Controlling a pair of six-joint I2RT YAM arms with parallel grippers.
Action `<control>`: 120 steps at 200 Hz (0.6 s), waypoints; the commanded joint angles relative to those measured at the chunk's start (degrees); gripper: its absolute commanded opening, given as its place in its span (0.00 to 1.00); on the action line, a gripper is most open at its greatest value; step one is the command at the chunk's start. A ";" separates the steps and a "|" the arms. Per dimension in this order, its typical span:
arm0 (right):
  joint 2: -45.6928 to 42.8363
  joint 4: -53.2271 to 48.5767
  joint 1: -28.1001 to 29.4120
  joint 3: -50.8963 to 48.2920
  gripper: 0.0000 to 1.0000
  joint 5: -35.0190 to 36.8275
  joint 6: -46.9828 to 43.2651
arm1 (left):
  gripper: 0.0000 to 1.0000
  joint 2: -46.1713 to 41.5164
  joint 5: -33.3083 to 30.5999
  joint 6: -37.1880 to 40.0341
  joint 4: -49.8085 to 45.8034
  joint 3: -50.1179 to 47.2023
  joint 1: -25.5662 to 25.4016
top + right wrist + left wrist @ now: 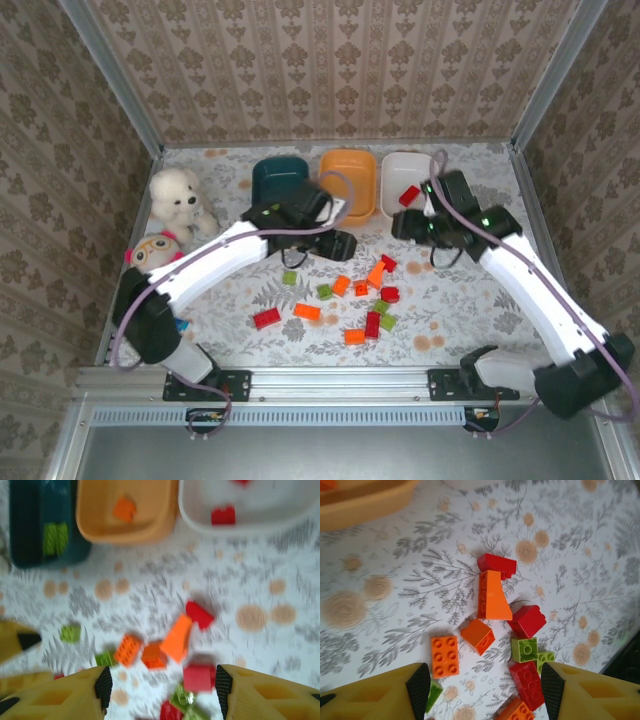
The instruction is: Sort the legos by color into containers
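Flowery surface holds loose legos. Both jaws spread, empty. Picking time, I think: pinch one brick.

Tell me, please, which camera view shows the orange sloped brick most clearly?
The left wrist view. There the orange sloped brick lies near the middle of the frame, in sharp focus, with its slanted face plain to see. The right wrist view shows the brick blurred, and the top external view shows it as a small orange shape.
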 commanded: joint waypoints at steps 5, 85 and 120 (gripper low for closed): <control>-11.57 0.75 0.39 -7.20 0.63 -7.85 3.38 | 0.62 9.48 -3.95 3.10 -4.35 7.55 -3.21; -23.40 -10.65 0.30 -0.58 0.70 -6.03 0.71 | 0.63 32.84 -11.59 3.45 -17.15 30.18 -8.14; -24.01 -10.28 0.29 -0.21 0.70 -6.31 1.72 | 0.62 37.39 -11.62 3.27 -19.44 33.35 -8.54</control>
